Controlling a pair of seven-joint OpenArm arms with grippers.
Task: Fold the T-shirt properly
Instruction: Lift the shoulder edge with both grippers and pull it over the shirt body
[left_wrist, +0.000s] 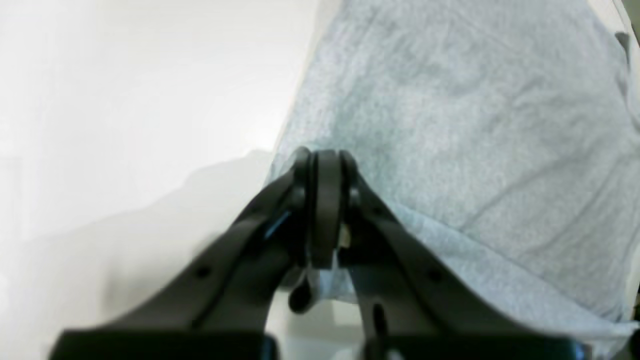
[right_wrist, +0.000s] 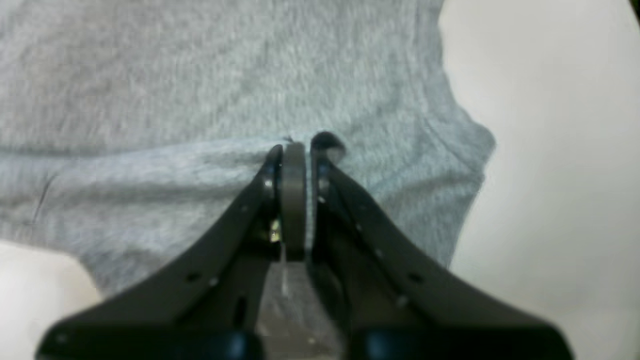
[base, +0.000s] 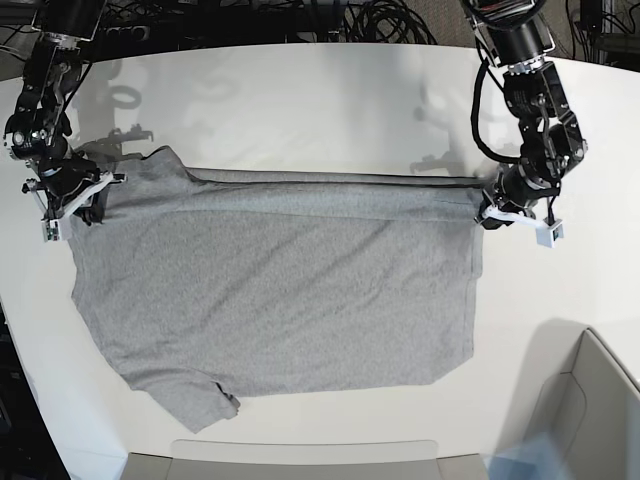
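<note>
The left pincer (left_wrist: 325, 165) is seen pressed together at the edge of the T-shirt (left_wrist: 465, 125), its dark fingertips (left_wrist: 327, 200) closed on one another with grey cloth gathered right against them; whether fabric is actually caught between the tips cannot be told from the left wrist view, though in the base view the left pincer (base: 497, 213) is found exactly at the end of a taut folded edge. The right pincer (right_wrist: 300, 150) is likewise shown with its tips nearly together, a narrow slit being left between them, and it is set over a hemmed fold of the T-shirt (right_wrist: 200, 90); a grip on the cloth cannot be confirmed there either. In the base view the right pincer (base: 80, 192) is placed at the opposite end of that same edge, by a sleeve.

The T-shirt (base: 280, 290) is spread flat on the white worktop (base: 300, 100), plain grey side up, its far edge folded over in a straight line between the two pincers, the remaining sleeve lying toward the near edge
</note>
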